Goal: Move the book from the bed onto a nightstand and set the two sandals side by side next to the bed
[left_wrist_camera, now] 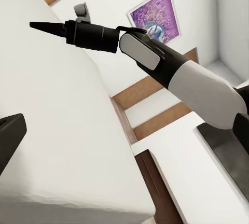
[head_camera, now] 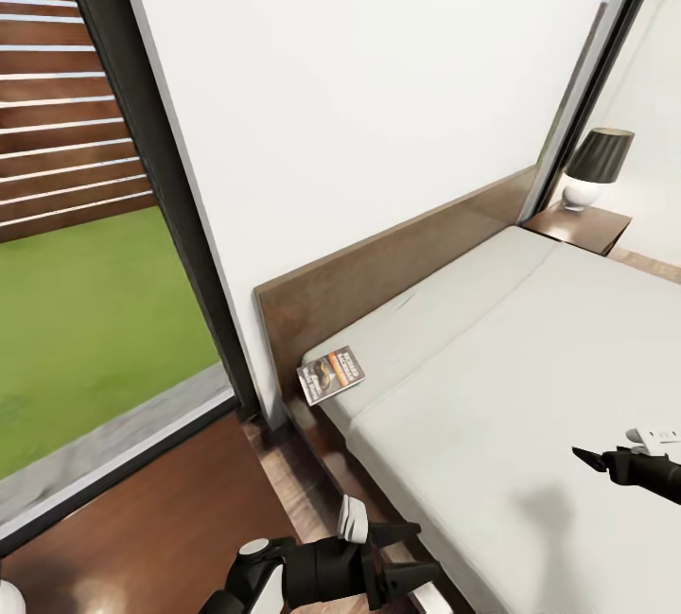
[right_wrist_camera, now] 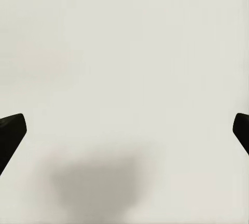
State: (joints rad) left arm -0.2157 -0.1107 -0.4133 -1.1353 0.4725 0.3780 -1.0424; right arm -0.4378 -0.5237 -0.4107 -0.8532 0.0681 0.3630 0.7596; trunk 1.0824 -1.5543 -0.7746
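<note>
On the bed (head_camera: 530, 359), at its headboard corner, the book (head_camera: 331, 375) lay unmoved, well apart from the nightstand (head_camera: 579, 226) beyond. Left gripper (head_camera: 407, 552) and right gripper (right_wrist_camera: 124, 130) hung spread and empty; both steps remained undone, judging from this.

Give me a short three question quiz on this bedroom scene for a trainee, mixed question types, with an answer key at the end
1. True or false: the book lies on the bed, at the mattress corner by the headboard.
2. Multiple choice: what stands on the nightstand at the far side of the bed? A) a lamp B) a vase C) a clock
3. Fill in: the right gripper hovers over the pale-grey ____, and its fingers are wide apart with nothing between them.

Key: 1 true; 2 A, the lamp with a dark shade and white base; 3 mattress.
</note>
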